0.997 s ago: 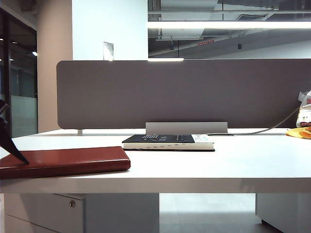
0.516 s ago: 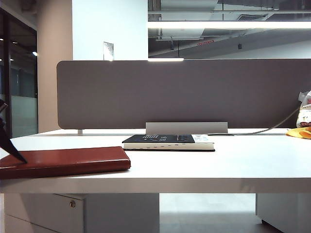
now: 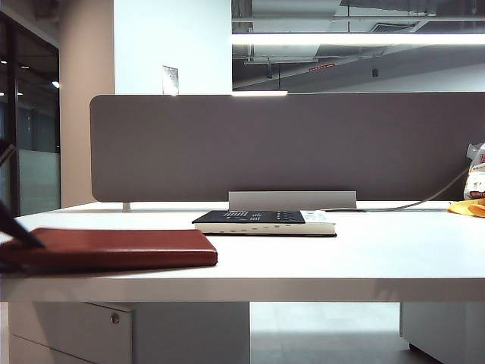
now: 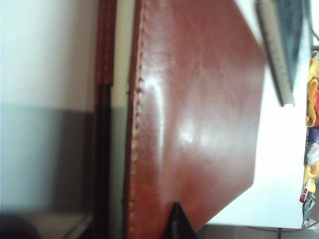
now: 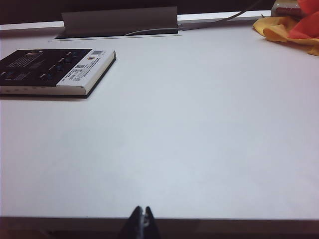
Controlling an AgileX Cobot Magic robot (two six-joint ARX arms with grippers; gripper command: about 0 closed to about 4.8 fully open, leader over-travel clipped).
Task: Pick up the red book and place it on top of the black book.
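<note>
Left gripper at bench left edge, jaws pinching red book; right gripper low, jaws pressed together.

red book left end cut off, left gripper mostly out of frame

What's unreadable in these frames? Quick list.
- Left claw: exterior view's edge cuts it off; only one fingertip shows in the wrist view, so its hold on the red book is unclear.
- Black book: cover print too small in every view.
- Right claw: only its closed tips show, at the table edge.
</note>
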